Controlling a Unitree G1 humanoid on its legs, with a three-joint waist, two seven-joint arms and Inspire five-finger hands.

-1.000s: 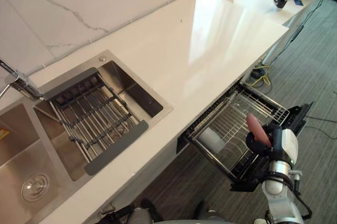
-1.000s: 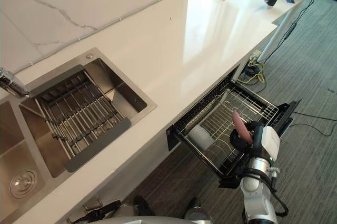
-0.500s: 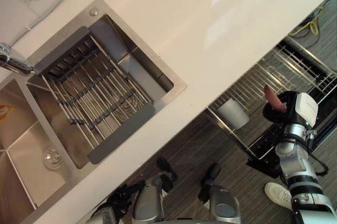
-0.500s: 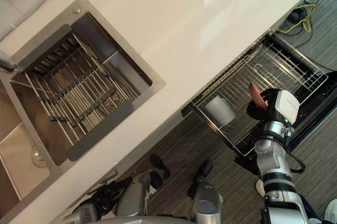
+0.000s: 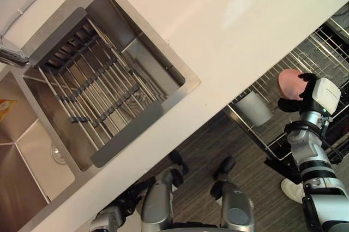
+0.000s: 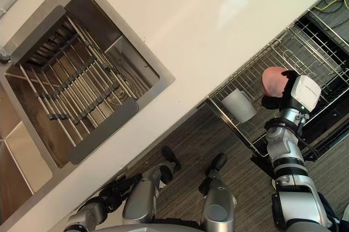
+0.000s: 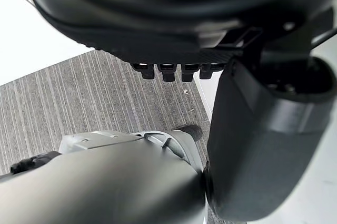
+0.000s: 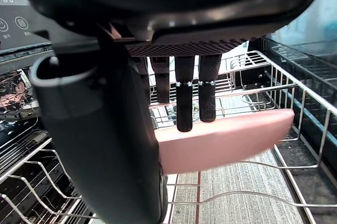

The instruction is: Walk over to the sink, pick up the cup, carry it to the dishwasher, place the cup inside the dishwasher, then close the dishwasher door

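Dishwasher rack (image 8: 247,92) beneath; pink plate (image 8: 226,137) between right hand (image 8: 179,8) fingers (image 8: 185,97), thumb (image 8: 105,145).

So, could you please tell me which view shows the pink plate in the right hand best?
The right wrist view: the pink plate sits mid-picture, close up, gripped by the right hand above the dishwasher rack. Both eye views show it as a round pink shape at that hand, over the rack.

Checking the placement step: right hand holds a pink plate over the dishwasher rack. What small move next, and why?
Probably lower the right hand toward the rack: it pinches the pink plate above bare wires, clear of the grey cup.
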